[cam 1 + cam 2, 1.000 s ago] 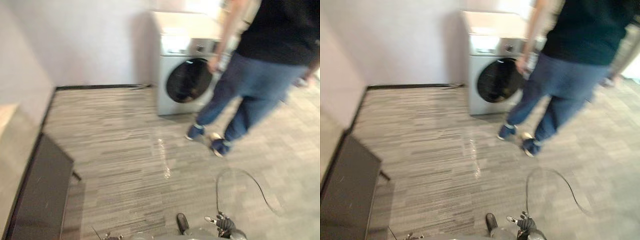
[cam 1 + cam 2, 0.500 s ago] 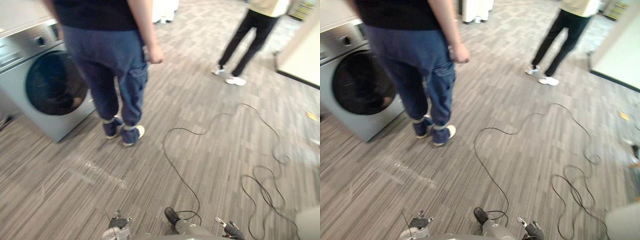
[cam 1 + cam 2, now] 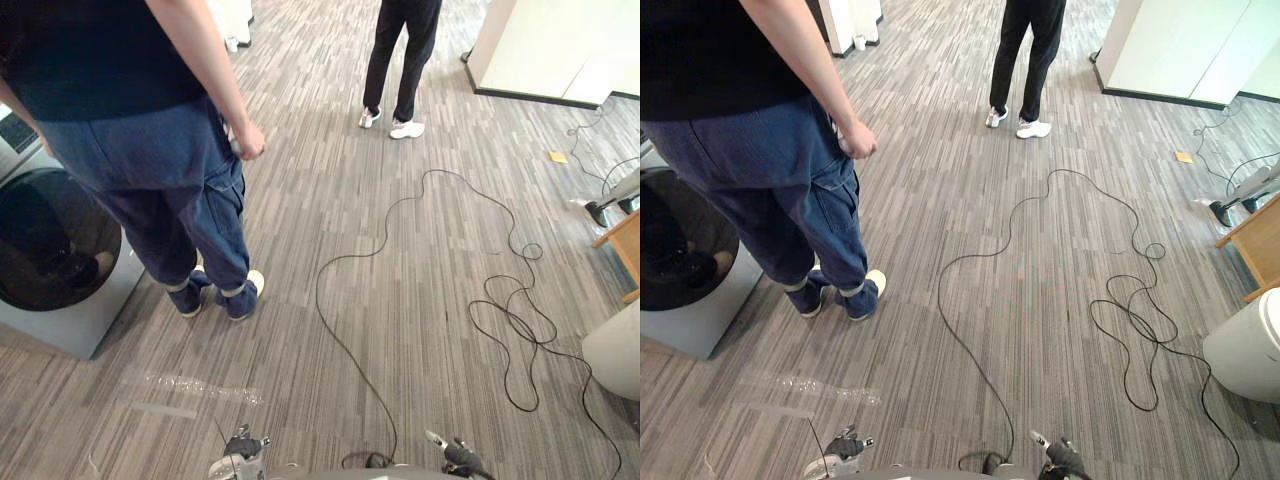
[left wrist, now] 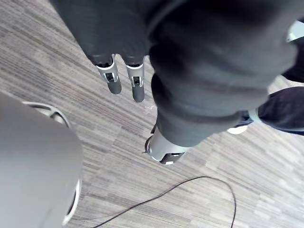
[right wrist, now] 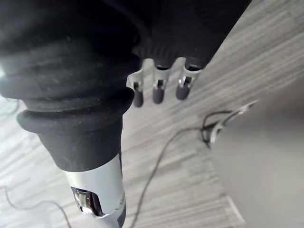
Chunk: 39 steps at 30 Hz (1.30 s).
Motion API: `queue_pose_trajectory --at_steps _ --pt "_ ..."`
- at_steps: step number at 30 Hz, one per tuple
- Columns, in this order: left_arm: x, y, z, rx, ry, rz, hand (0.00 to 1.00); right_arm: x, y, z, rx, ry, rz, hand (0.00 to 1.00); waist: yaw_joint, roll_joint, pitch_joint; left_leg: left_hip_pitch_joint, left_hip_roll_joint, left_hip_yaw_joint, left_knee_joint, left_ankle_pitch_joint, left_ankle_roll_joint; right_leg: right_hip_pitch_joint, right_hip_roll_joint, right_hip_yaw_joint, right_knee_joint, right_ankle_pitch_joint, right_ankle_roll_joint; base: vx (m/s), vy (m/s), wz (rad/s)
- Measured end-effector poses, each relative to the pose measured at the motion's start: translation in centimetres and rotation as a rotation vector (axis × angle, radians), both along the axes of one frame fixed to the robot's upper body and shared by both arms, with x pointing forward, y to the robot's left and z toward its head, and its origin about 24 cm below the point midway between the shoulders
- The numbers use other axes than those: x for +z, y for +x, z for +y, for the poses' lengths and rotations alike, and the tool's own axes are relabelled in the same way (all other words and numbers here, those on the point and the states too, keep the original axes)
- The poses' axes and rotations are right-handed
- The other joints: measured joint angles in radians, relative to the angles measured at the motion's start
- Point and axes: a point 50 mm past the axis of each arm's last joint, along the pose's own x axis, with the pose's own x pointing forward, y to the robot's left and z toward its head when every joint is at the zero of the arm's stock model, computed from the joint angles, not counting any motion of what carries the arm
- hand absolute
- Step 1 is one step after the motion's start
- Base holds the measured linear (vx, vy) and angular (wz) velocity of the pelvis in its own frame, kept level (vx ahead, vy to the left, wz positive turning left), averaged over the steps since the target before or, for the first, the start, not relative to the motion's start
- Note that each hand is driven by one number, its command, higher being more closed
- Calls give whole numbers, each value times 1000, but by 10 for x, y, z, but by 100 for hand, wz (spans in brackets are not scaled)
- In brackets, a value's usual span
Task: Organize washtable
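My left hand (image 4: 135, 88) hangs low at my side over the grey striped carpet, fingers straight and thumb apart, with nothing in it. My right hand (image 5: 158, 92) hangs the same way on the other side, fingers relaxed and empty. Both hands peek in at the bottom edge of the left eye view, the left hand (image 3: 240, 452) and the right hand (image 3: 456, 457).
A person in blue jeans (image 3: 170, 190) stands close at the left, in front of a washing machine (image 3: 50, 270). A second person (image 3: 400, 60) stands farther off. A white bin (image 3: 615, 350) and a wooden table corner (image 3: 625, 245) are at the right; a white cabinet (image 3: 550, 45) stands behind.
The camera has swung to the right: the washing machine has slid to the left edge, and the second person, the bin and the cabinet have come into view. The hands still hang.
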Motion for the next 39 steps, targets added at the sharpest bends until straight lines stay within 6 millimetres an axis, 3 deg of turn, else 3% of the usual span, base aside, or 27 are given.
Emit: queue_pose_trajectory --at_steps 3,6,7,18,22,39 --pt "0 -2 4 -2 4 11 0 -2 -8 3 -45 21 18 0 0 -16 -15 27 -39 -13 -69 31 10 15 -24 -5 -31 13 19 58 119 16" --pt "-1 -3 4 -9 -7 10 0 -4 -13 5 -70 36 33 0 1 -16 -16 54 -58 -31 -93 39 19 46 -35 -10 -48 13 19 27 75 18" --pt "-3 -6 -1 -57 -36 31 0 -3 -11 1 -2 29 38 0 1 -1 -24 140 -57 -52 -225 104 16 76 -14 -7 -69 11 20 0 0 0" --pt "-2 -3 -3 -93 -20 11 0 -2 -7 2 23 17 14 0 -5 5 -24 140 -52 -23 -235 104 14 59 -8 25 -64 12 20 -3 -4 -7" --pt "-2 -6 -1 -101 15 10 0 0 -1 2 30 -5 -22 0 -29 8 -26 144 -52 -17 -252 110 6 56 -5 29 -63 12 20 -8 -34 -6" --pt "1 0 -2 -137 40 -26 0 1 4 2 86 -16 -33 0 -23 2 -16 130 -57 -44 -323 151 10 23 -5 -1 -65 11 20 -22 -41 4"
